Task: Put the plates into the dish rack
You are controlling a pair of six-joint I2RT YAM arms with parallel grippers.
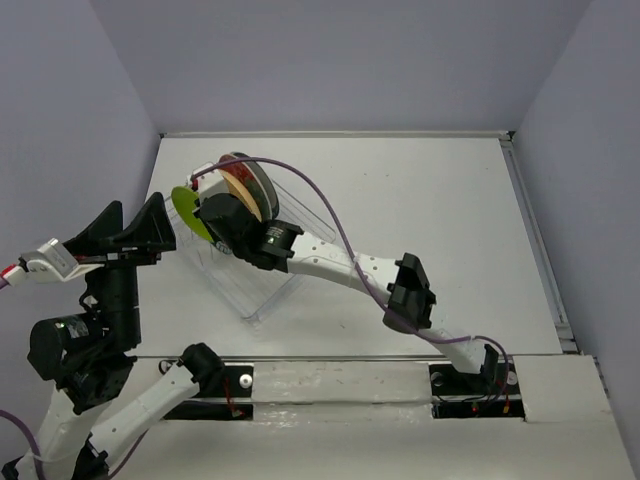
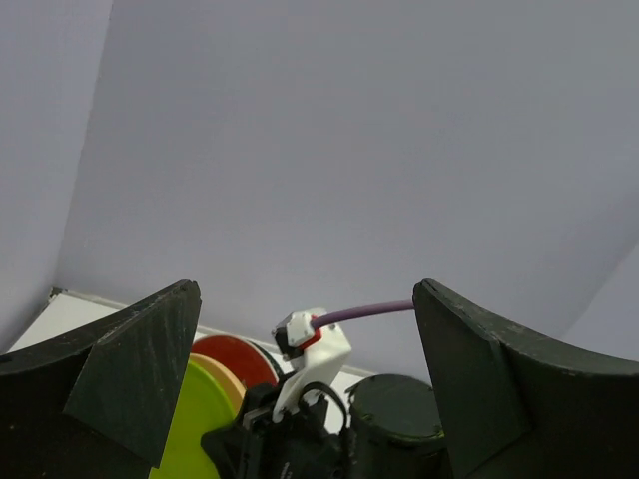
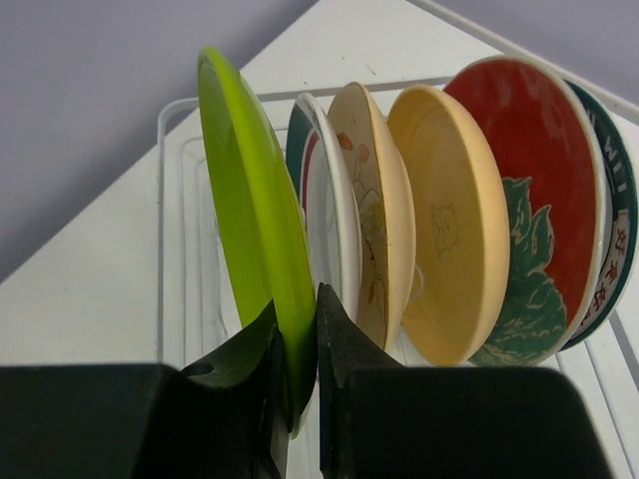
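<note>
My right gripper (image 3: pixel 298 344) is shut on the rim of the lime green plate (image 3: pixel 250 200), held on edge at the left corner of the dish rack (image 3: pixel 165 180). Beside it stand a white plate with a dark teal rim (image 3: pixel 321 215), the beige speckled plate (image 3: pixel 374 215), the orange-yellow plate (image 3: pixel 454 225), the red plate with a teal flower (image 3: pixel 529 210) and a second teal-rimmed plate (image 3: pixel 617 230). In the top view the green plate (image 1: pixel 188 212) is left of the right gripper (image 1: pixel 215 222), over the rack (image 1: pixel 262 290). My left gripper (image 1: pixel 130 232) is open and empty, raised left of the rack.
The white table (image 1: pixel 430 210) has a raised metal rim at its right edge (image 1: pixel 535 240). Grey walls stand on three sides. The right arm's purple cable (image 1: pixel 320 200) arches over the rack. The left wrist view shows the right wrist housing (image 2: pixel 310 359).
</note>
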